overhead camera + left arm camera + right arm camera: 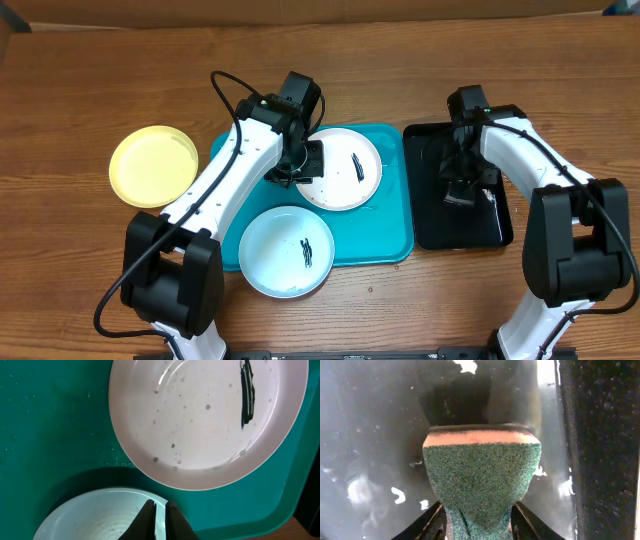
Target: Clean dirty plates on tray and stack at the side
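Note:
The turquoise tray [385, 240] holds the white plate [345, 170] and the light blue plate [285, 252], each with a black smear. The yellow-green plate [153, 165] lies on the table left of the tray, with no smear visible. My left gripper [300, 163] is shut and empty at the white plate's left edge. In the left wrist view its fingers [159, 510] hang over the blue plate's rim [90, 515], below the white plate [200, 425]. My right gripper [462, 185] is part open around a green sponge [482, 475] over the black tray.
A glossy black tray [430, 225], wet inside [370, 435], stands right of the turquoise tray. The turquoise tray floor [50, 420] shows in the left wrist view. A cardboard wall runs along the table's back edge.

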`<state>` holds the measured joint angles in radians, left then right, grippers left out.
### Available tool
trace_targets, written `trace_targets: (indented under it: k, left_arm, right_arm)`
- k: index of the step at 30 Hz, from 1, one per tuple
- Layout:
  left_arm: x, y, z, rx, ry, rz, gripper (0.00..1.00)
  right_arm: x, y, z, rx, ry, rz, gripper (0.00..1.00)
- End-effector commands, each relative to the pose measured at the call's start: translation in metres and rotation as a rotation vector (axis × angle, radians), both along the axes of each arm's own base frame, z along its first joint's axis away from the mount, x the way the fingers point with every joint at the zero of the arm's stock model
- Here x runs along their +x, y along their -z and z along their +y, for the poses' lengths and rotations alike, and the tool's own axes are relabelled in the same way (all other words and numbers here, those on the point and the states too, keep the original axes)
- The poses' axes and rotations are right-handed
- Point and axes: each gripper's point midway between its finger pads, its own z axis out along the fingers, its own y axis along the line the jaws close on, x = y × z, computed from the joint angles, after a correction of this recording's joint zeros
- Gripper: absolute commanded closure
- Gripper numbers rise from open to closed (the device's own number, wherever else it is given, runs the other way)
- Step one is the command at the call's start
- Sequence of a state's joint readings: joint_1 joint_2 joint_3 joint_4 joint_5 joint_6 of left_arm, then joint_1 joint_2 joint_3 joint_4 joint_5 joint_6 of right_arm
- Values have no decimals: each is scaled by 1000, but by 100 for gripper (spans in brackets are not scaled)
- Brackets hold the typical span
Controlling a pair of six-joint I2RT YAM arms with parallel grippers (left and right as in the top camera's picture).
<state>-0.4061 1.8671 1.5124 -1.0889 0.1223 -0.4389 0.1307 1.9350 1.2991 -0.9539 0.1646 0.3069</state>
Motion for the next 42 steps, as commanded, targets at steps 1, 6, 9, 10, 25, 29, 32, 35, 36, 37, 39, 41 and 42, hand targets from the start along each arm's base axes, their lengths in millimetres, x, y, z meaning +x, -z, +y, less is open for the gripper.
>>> trace_targets:
  k: [1, 6, 9, 10, 25, 29, 32, 35, 36, 37, 39, 41, 42]
  left_arm:
    - [3, -10, 1, -1, -7, -30, 87]
    - [6, -10, 5, 21, -11, -43, 79]
    - [11, -9, 12, 60, -48, -65, 75]
    - [13, -9, 15, 74, -64, -73, 75]
    - [33, 37, 28, 163, -122, -51, 66]
    - [35, 47, 34, 170, -138, -29, 65]
    - [37, 49, 41, 170, -155, -24, 66]
    - [40, 49, 45, 169, -169, -26, 66]
    - [41, 49, 46, 167, -172, -29, 66]
    - [42, 49, 46, 164, -173, -31, 66]
    - [43, 51, 42, 143, -175, -32, 67]
    - [43, 54, 34, 98, -169, -29, 67]
    - [43, 56, 31, 83, -164, -27, 67]
  right_arm:
    - [-1, 2, -3, 0, 10, 4, 57]
    - [-1, 3, 3, 30, 6, 8, 57]
    - [-2, 3, 3, 30, 6, 8, 63]
    - [-2, 3, 3, 30, 6, 9, 70]
    - [-2, 3, 3, 30, 6, 11, 96]
    - [-2, 3, 3, 30, 6, 9, 96]
    - [-1, 3, 3, 31, 6, 5, 96]
    - [-1, 3, 3, 31, 6, 4, 96]
    - [-1, 3, 3, 31, 6, 5, 96]
    - [-1, 3, 3, 31, 6, 5, 96]
    - [-1, 3, 3, 31, 6, 5, 96]
    - [-1, 3, 3, 31, 6, 5, 96]
    - [-1, 3, 3, 31, 6, 5, 96]
